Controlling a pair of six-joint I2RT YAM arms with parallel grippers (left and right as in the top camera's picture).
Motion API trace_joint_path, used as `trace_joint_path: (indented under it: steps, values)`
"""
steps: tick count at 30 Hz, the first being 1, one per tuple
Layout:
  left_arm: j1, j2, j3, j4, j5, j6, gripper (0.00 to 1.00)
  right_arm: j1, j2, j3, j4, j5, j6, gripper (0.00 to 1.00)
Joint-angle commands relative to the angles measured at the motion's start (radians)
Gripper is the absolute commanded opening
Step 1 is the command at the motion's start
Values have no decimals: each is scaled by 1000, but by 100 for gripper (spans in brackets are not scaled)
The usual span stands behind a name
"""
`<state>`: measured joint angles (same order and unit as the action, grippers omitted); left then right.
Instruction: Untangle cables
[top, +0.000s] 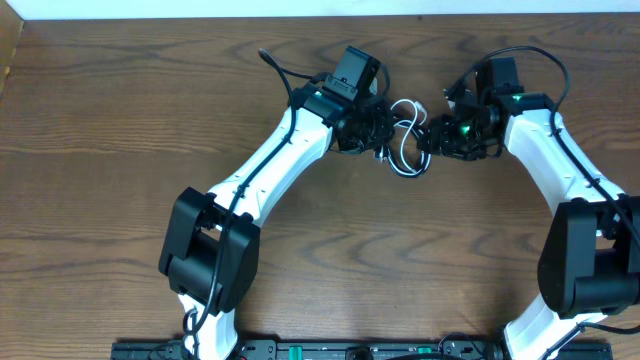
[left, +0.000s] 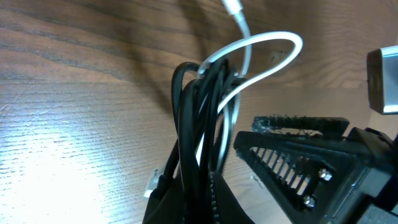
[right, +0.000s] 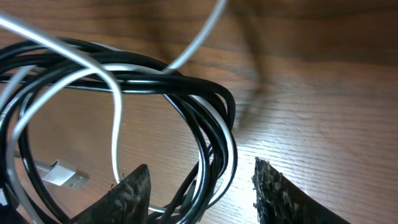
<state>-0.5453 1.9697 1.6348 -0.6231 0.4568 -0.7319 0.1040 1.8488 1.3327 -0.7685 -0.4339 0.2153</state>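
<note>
Black and white cords (top: 405, 135) hang in a knot of loops between the two arms, at the far middle of the wooden bench (top: 100, 150), with the arms' heads set close on either side. Left pincer (top: 378, 128) is clenched on the cords. In its wrist view the bundle rises straight out of the dark grip, with several turns of black cord (left: 183, 106) standing up off the bench. White cord (left: 273, 36) arches over them to the right, and one strand runs on up to a white plug (left: 233, 6) at the top edge. Right pincer (right: 200, 168) is released, its two rough black fingers (right: 134, 196) standing apart. The bottom of the loop dips into the gap between them, nearer the left-hand finger in that view and clear of the other. There the black cord makes a wide ring of several strands, with white strands threaded through and alongside it, one crossing the ring from top to bottom. A small silver-tipped plug (right: 59, 173) hangs in the air inside the ring, at the lower left. Whether the loop touches the nearer finger I cannot tell.
</note>
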Motion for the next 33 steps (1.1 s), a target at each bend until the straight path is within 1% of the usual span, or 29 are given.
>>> trace_joint_path:
  steps: [1, 6, 12, 14, 19, 27, 30, 33]
  values:
    - [23, 3, 4, 11, 54, 13, 8, 17, 35, -8, 9, 4, 32, 49]
    - [55, -8, 4, 12, 105, 13, 7, 19, 98, -8, 17, 66, 124, 49]
    - [85, -52, 4, 10, 113, 18, 8, 20, 192, -8, 47, 58, 145, 44]
    - [96, -71, 4, 10, 112, 18, 8, 17, 205, -8, 43, 58, 145, 42]
    - [136, -126, 4, 9, 111, 48, 7, -5, 206, -8, 28, 63, 143, 41]
    - [219, -220, 4, -79, 84, 110, 8, -31, 206, -8, 0, 97, 138, 41]
    - [226, -225, 4, -132, 84, 121, 7, -31, 206, -8, -3, 104, 135, 41]
    - [213, -216, 3, -176, 80, 156, 7, -31, 206, -8, -3, 103, 135, 41]
